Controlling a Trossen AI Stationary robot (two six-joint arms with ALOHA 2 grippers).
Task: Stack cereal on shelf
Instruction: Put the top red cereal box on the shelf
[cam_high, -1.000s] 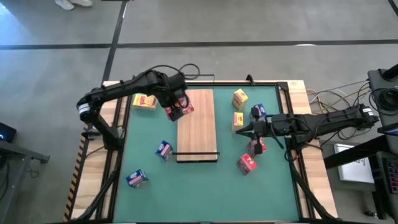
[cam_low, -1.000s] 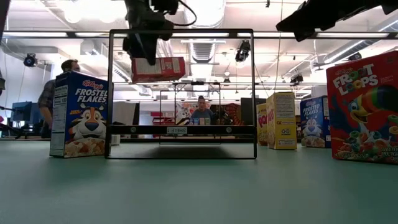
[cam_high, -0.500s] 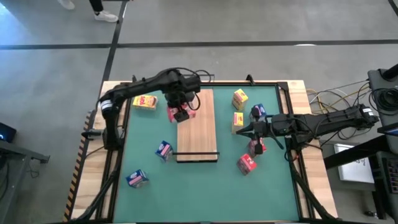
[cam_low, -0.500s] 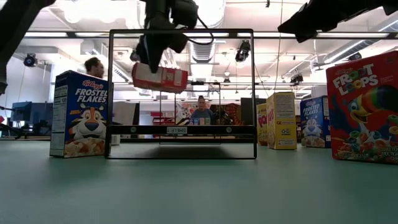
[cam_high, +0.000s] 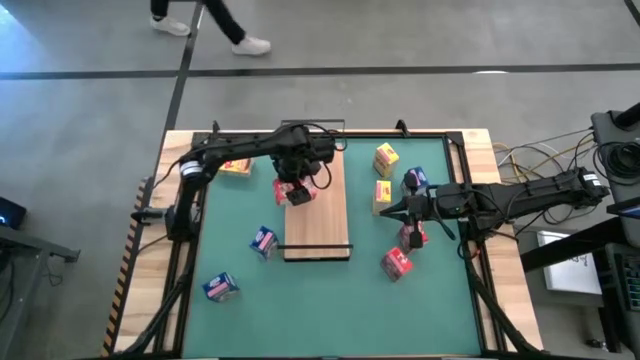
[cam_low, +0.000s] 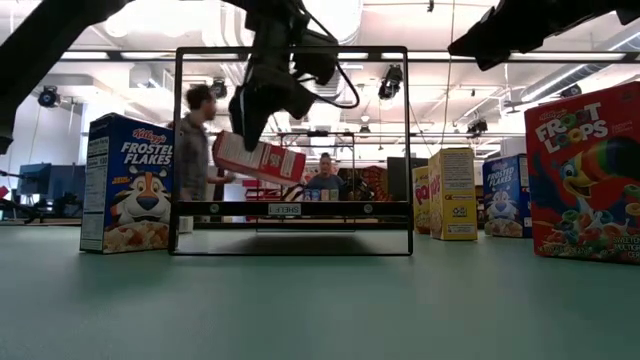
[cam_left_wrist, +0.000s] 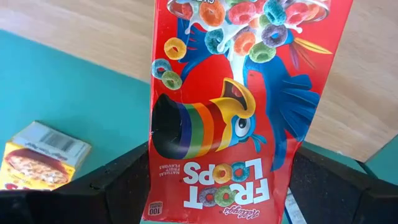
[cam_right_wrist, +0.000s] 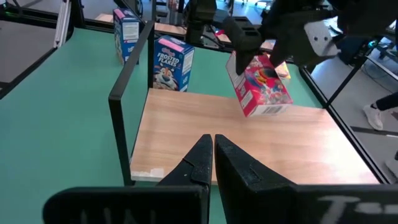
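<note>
Green mat (cam_high: 330, 290) covers the tabletop, concrete floor beyond it; a person (cam_low: 197, 140) shows in the room behind, seen in the low view.

You've got the left gripper (cam_high: 297, 180) over the shelf (cam_high: 318, 215), near its far-left part, jaws clamped wide on a red Froot Loops box (cam_high: 299, 192). Box hangs tilted in the air above the board, not touching it — low view shows it (cam_low: 258, 160) well clear of the wood, inside the black wire frame (cam_low: 290, 52). Left wrist view: box face (cam_left_wrist: 239, 106) fills the pic, dark fingers (cam_left_wrist: 118, 180) at both sides of it, w/ board and mat underneath.

Right gripper (cam_high: 392, 210) sits just right of the shelf, high over the mat, fingers pressed together, holding nothing; right wrist view has its closed tips (cam_right_wrist: 208, 158) pointing across the board (cam_right_wrist: 249, 137) toward the held box (cam_right_wrist: 259, 86).

Other cereal around you: yellow box (cam_high: 233, 166) left of the shelf, under the left arm; two yellow (cam_high: 386, 157) (cam_high: 382, 193) and a blue (cam_high: 415, 181) right of the shelf; two red (cam_high: 397, 263) (cam_high: 414, 237) near the right arm; two blue (cam_high: 263, 241) (cam_high: 220, 287) on the near-left mat.
</note>
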